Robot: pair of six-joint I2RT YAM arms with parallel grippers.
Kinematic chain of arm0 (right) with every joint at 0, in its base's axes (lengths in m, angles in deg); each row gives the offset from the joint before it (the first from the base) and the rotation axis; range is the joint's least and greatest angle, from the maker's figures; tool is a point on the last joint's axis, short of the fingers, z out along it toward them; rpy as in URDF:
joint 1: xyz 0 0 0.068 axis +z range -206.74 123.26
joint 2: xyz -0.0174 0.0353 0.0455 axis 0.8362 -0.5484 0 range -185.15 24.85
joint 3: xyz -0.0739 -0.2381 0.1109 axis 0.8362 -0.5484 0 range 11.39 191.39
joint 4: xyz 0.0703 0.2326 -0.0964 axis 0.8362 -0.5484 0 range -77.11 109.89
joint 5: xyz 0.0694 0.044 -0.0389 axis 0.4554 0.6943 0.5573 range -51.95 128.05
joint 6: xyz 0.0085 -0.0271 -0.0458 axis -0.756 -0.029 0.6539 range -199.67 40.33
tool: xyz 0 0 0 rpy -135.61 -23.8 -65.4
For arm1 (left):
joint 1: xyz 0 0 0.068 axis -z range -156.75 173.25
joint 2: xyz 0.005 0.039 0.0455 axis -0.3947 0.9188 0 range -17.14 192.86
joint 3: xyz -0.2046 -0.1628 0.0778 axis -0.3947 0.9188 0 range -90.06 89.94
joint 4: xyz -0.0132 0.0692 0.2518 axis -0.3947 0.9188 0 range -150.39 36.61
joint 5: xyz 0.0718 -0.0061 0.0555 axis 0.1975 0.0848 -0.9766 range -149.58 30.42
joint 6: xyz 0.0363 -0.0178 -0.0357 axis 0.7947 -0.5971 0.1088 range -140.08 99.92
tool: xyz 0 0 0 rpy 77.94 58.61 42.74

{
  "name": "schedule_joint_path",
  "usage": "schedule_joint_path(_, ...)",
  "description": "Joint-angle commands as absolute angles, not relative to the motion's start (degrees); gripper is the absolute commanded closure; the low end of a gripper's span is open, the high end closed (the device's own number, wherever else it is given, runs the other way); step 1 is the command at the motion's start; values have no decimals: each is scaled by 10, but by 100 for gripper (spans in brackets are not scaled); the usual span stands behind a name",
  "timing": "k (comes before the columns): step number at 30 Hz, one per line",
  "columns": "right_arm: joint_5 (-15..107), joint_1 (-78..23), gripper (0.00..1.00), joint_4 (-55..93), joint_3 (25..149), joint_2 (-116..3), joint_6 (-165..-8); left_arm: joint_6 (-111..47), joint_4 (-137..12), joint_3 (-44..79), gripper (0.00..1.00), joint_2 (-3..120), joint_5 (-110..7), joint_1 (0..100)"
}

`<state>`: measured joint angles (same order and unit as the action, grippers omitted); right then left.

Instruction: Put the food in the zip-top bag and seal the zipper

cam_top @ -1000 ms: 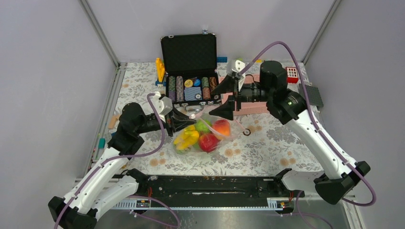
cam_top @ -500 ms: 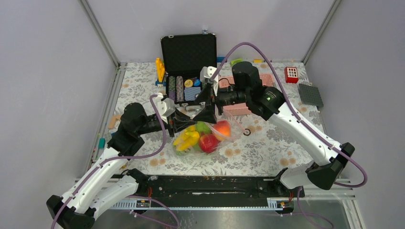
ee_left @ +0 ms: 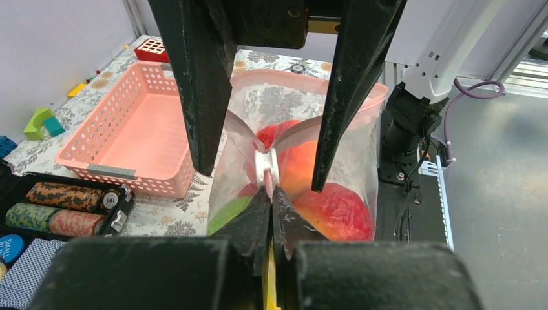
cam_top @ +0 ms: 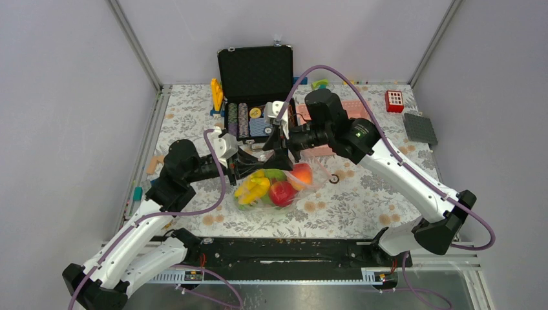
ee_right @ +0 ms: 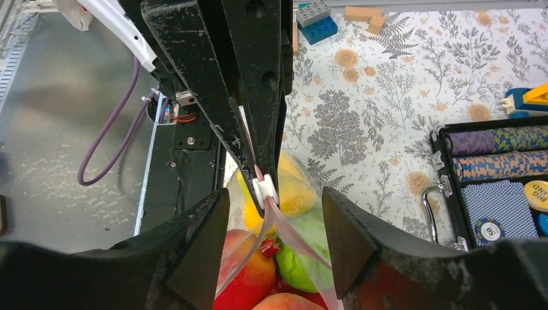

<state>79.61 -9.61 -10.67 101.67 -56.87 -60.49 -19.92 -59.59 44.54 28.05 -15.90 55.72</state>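
Note:
The zip-top bag (cam_top: 309,183) lies mid-table holding the food: a red fruit (cam_top: 282,192), yellow bananas (cam_top: 253,187), a green piece and an orange fruit. My left gripper (ee_left: 271,194) is shut on the pink zipper (ee_right: 294,236) at the bag's left end, just behind a white slider (ee_left: 265,166); in the top view it is at the bag's left corner (cam_top: 253,157). My right gripper (ee_right: 274,245) is open, its fingers (ee_left: 200,97) standing either side of the slider (ee_right: 265,189) without touching it. The bag's mouth gapes behind the slider.
An open black case of poker chips (cam_top: 255,97) stands just behind the bag. A pink mesh basket (ee_left: 129,129) sits to the case's right. A red block (cam_top: 395,101) and a dark plate (cam_top: 420,128) lie back right. A yellow toy (cam_top: 216,95) stands left of the case.
My right arm has swung left and down from the basket area to the bag's mouth, so its open fingers now straddle the slider. The left gripper and bag have stayed put.

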Motion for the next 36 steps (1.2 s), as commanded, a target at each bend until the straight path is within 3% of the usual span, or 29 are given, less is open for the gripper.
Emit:
schedule_joint_path(1,806,-89,39,-100,1045,-575,-593,-187,-624,414,100,280,-161,561)
schedule_joint_path(6,812,-88,46,-99,1056,-585,-594,-181,-619,415,100,281,-159,561)
schedule_joint_path(14,823,-88,85,-122,1057,-587,-575,-181,-614,420,100,274,-184,561)
schedule_joint_path(16,822,-88,91,-124,1054,-583,-576,-189,-622,427,100,270,-197,561)
schedule_joint_path(26,707,-89,91,-126,1045,-564,-609,-244,-668,491,100,219,-249,561)
schedule_joint_path(36,705,-89,89,-125,1008,-550,-611,-277,-699,528,100,171,-270,561)
